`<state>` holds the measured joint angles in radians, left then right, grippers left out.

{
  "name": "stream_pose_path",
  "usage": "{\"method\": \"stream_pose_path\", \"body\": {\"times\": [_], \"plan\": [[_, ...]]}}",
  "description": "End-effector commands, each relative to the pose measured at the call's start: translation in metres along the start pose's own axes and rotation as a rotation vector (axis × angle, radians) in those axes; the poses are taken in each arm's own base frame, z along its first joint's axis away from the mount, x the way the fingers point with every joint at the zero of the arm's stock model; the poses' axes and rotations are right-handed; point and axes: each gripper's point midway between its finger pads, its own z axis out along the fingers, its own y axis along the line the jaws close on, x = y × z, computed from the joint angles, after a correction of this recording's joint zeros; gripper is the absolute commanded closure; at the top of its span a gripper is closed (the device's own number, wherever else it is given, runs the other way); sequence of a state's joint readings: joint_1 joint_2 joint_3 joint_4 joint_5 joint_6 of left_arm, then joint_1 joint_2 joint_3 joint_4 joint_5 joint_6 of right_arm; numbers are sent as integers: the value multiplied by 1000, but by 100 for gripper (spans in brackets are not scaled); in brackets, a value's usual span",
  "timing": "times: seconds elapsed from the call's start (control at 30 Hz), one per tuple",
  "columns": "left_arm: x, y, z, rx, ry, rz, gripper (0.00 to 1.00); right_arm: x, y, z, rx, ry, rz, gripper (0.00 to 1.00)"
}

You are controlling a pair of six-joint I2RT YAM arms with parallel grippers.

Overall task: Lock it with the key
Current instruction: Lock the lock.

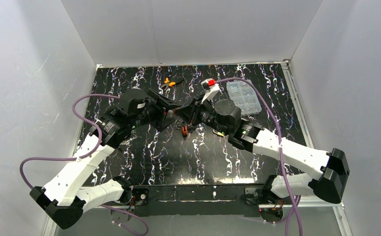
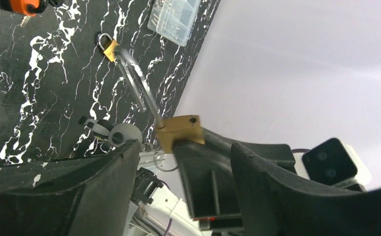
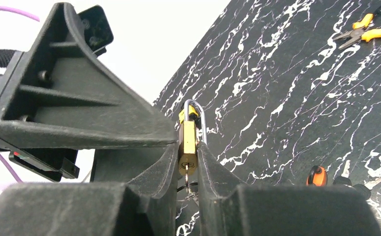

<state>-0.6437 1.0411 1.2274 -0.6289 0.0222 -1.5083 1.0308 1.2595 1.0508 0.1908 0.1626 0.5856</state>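
Black marbled tabletop (image 1: 144, 152) spreads under both arms, with white walls (image 1: 26, 73) around it. Right gripper (image 3: 188, 153) pinches the brass padlock (image 3: 187, 140) by its body, with the shackle (image 3: 202, 123) pointing away from the wrist. Left gripper (image 2: 184, 146) stands open, its fingers (image 2: 80, 187) spread either side of that lock. Below them lie black-headed keys (image 3: 317, 175). Beyond are orange pliers (image 3: 363, 30) and a clear parts box (image 1: 243, 97).

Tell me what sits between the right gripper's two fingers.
The brass padlock sits there, shackle pointing outward, pinched by both fingers of the right gripper. The right wrist view shows it.
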Motion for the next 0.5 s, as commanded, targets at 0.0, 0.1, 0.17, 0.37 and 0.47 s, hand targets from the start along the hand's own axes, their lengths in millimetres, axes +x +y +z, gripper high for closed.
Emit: {"method": "stream_pose_path", "body": {"times": [0.0,0.1,0.17,0.37,0.47], "plan": [[6,-15,-20,90,26,132,30,-56,15,-26,-62,-128,76,99],[3,-25,-31,130,10,271,28,-65,9,-40,-73,-131,114,99],[4,-33,-38,156,11,383,27,-72,5,-50,-93,-116,151,99],[19,-75,-69,354,65,838,29,-85,23,-88,-274,35,207,99],[28,-89,-86,489,73,1029,30,-88,38,-107,-346,109,213,99]]}}
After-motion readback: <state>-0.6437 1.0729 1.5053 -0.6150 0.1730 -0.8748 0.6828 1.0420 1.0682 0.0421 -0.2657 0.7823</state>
